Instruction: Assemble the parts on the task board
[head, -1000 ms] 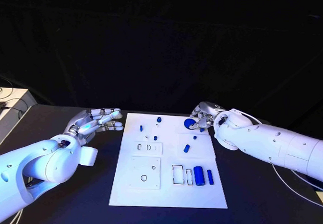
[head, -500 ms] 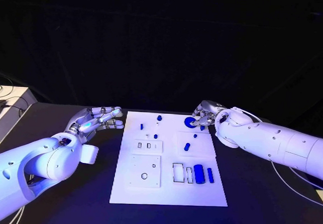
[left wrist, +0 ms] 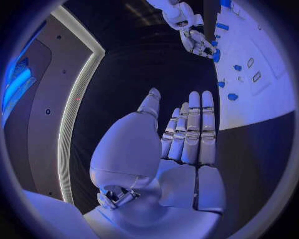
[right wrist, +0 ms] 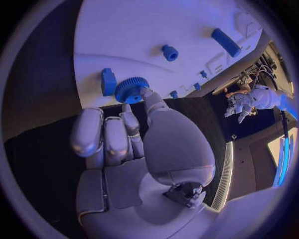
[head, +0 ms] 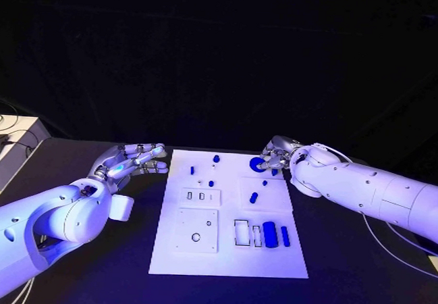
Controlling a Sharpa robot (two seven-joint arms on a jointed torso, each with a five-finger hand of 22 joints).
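Left hand (head: 133,159): hovering over the black table (head: 97,255) just beside the board's left edge, fingers extended side by side, gripping nothing.

Board (head: 229,264): white plate lying flat mid-table, carrying several small blue parts. A peg (head: 191,170) and another small piece (head: 216,159) are sitting toward its far end; 2 short pieces are lying in the middle; a thick cylinder (head: 269,232) and a thinner bar (head: 285,237) are lying side by side near the right edge, next to open rectangular slots.

Gear (right wrist: 131,89): round, blue, toothed around its rim, sitting at the board's far right corner. Judged light and rigid, likely hard plastic; teeth are offering grip, while the flat faces are looking smooth and slippery. Best taken across the rim, on opposite sides, keeping it level for seating.

Right hand (head: 276,156): reaching over the far right corner, thumb tip touching the gear's rim, other fingers curling beside it. Whether it is actually pinching the gear, I cannot tell.
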